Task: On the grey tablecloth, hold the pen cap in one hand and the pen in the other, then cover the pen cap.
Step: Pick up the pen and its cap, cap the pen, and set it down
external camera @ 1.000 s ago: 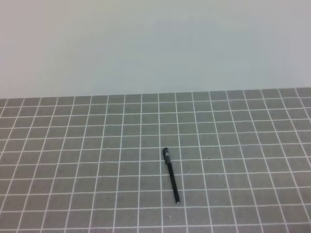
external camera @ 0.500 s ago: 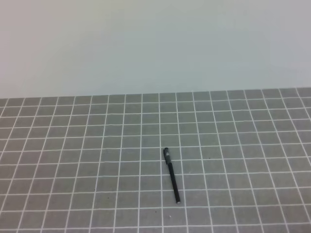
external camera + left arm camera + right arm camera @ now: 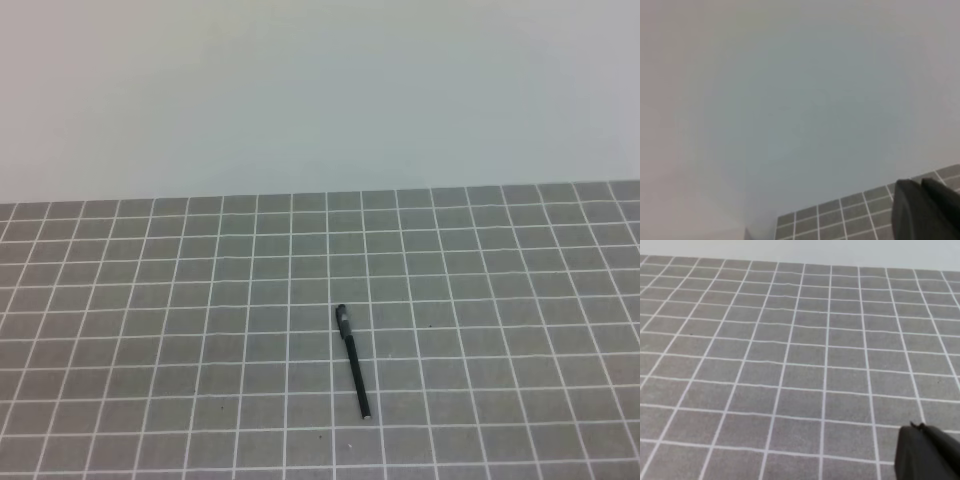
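Nothing has moved on the cloth since the earlier overhead frames: the pen (image 3: pixel 352 362) lies exactly where it did, and neither arm has come into the overhead view.

Nearest to me, my left gripper (image 3: pixel 927 210) shows only as a dark tip at the lower right of its wrist view, fingers pressed together on nothing, aimed mostly at the pale wall with a strip of the grey tablecloth (image 3: pixel 840 220) below. My right gripper (image 3: pixel 925 452) looks the same, fingers shut and empty, low over bare grid squares; no pen shows in either wrist view.

Further out, the pen rests near the middle of the cloth, slightly right of centre. Its long axis runs near-to-far, tilted a little: narrow dark tip toward me and rightward, thicker dark end (image 3: pixel 342 317) away. That far end may be the pen cap already seated; I cannot tell.

I judge the right arm marginally nearer, approaching across the pen's axis.
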### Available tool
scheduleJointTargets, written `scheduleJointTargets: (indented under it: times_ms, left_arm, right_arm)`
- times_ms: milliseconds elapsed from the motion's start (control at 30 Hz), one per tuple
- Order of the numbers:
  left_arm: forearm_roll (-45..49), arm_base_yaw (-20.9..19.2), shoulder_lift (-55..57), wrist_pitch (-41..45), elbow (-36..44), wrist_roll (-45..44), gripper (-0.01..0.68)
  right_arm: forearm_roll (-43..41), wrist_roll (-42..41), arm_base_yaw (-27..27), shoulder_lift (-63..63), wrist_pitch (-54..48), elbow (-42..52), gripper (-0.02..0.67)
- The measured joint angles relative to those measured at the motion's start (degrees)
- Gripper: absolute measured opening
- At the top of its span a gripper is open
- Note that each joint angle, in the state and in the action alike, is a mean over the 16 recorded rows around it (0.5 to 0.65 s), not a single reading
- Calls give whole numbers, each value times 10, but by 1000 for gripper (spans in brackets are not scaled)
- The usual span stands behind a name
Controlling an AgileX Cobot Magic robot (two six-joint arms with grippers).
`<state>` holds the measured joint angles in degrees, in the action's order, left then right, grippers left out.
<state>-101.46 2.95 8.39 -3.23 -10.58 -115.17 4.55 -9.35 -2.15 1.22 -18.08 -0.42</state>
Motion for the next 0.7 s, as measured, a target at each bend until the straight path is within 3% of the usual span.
scheduleJointTargets:
  times_ms: [433,533,700]
  left_arm:
    - [0,-10,42,4,1,26,0]
    - [55,-19,41,12,5,94,0]
    - [238,-36,35,56,12,319,0]
  right_arm:
    - [-26,57,1,-1,1,0,5]
    - [-26,59,0,-1,1,0,5]
    - [-26,60,0,-1,1,0,5]
